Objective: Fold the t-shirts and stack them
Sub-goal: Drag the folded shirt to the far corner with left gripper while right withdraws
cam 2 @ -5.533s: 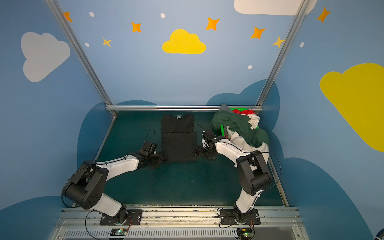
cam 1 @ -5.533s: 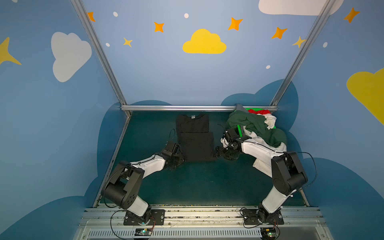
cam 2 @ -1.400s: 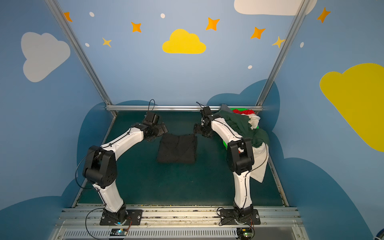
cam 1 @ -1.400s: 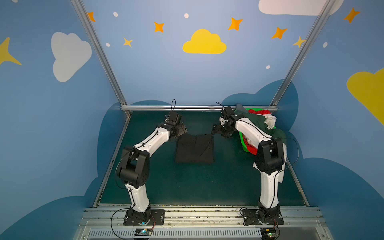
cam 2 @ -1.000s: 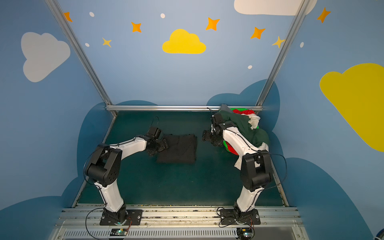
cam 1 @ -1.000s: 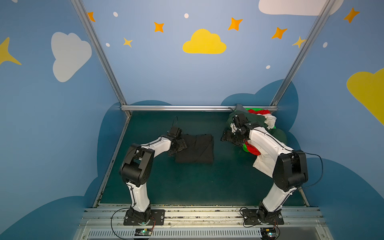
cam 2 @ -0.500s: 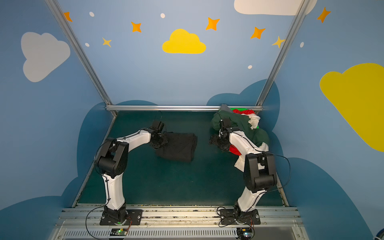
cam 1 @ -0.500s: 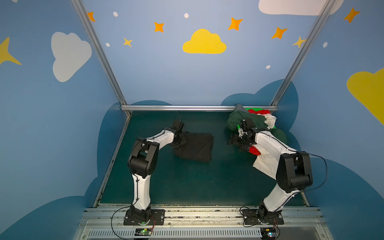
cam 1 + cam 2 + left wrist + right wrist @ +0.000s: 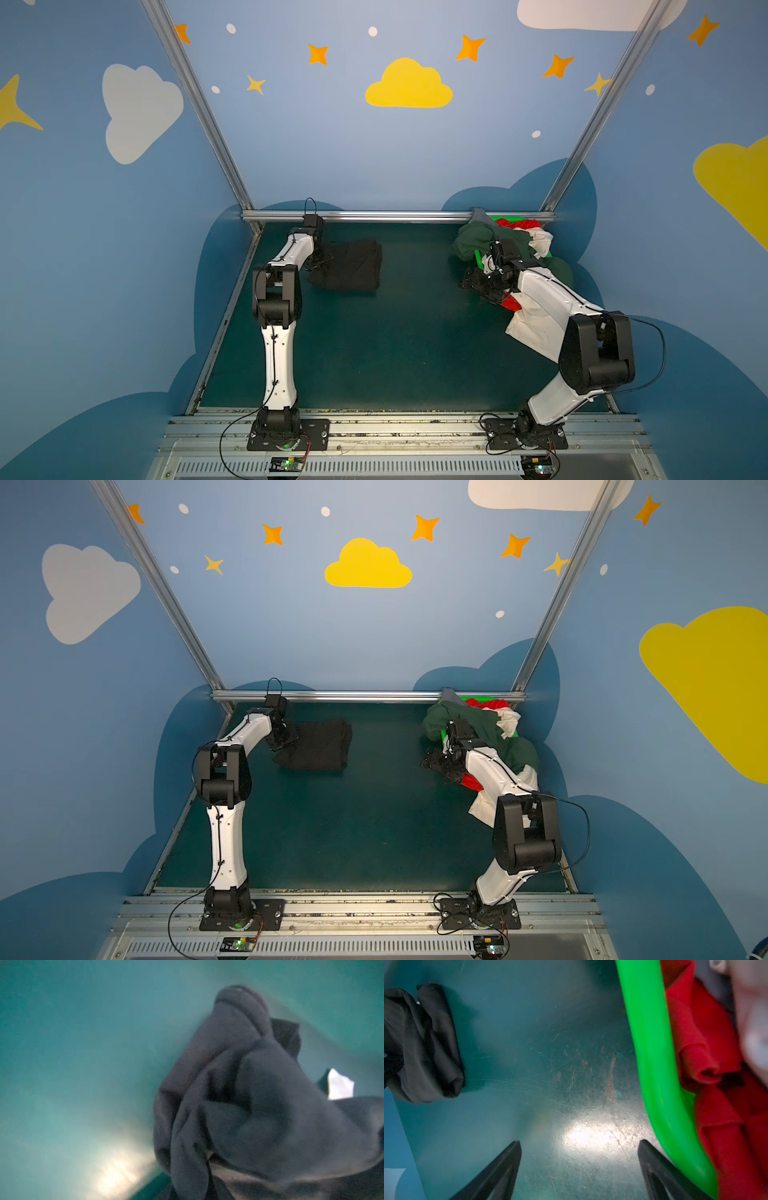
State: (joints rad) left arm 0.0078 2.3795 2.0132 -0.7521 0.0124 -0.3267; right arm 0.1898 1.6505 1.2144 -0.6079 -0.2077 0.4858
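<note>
The folded black t-shirt (image 9: 353,270) (image 9: 320,748) lies on the green mat at the back left. My left gripper (image 9: 320,264) (image 9: 284,739) is shut on its left edge. In the left wrist view bunched black cloth (image 9: 249,1105) fills the centre and right and hides the fingers. At the back right, dark green (image 9: 478,243), red (image 9: 519,224) and white (image 9: 540,241) t-shirts are heaped together. My right gripper (image 9: 471,282) (image 9: 579,1142) stands open just above bare mat beside that heap, holding nothing.
A bright green plastic basket (image 9: 650,1053) holds the heap, and its rim is close to one right fingertip. Red cloth (image 9: 716,1064) spills over it. A white shirt (image 9: 536,324) hangs out under the right arm. A metal rail (image 9: 395,216) bounds the mat at the back.
My left gripper has shut on the black t-shirt's left edge and pulled it left and toward the back. The right gripper has drawn back toward the basket, still open.
</note>
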